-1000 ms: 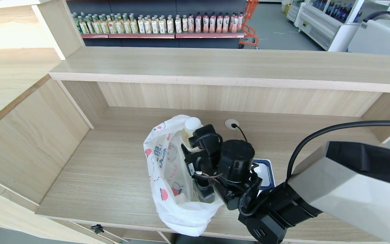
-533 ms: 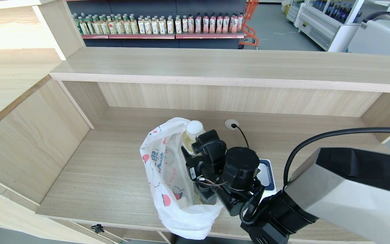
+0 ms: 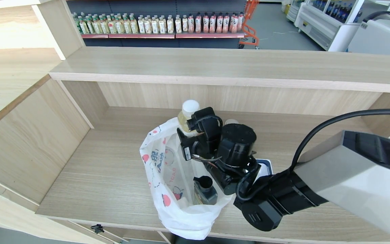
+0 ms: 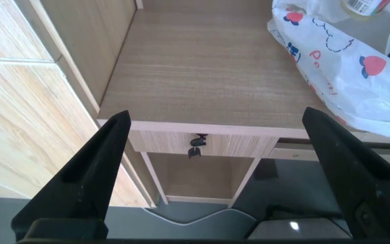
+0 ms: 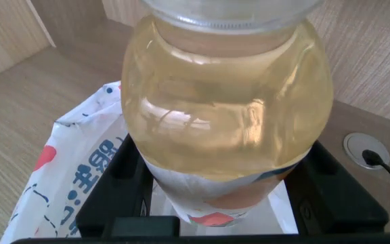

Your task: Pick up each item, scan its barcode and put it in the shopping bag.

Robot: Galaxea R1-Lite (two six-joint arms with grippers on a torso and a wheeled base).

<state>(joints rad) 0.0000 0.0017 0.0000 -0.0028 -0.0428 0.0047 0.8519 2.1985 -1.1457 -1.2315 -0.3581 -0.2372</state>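
The right gripper held a clear plastic bottle of pale yellow drink with a white cap, jaws clamped on its body. The bottle hung upright just above the mouth of the white plastic shopping bag with red prints (a dark, black-capped container lay inside). The left gripper was spread wide beyond the light wooden counter's front edge, gripping nothing.

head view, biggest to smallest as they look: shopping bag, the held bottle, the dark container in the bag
1. shopping bag, largest by far.
2-3. bottle and dark container: unranked. They look about alike, and the jaws hide much of the bottle, which sits nearer the camera.
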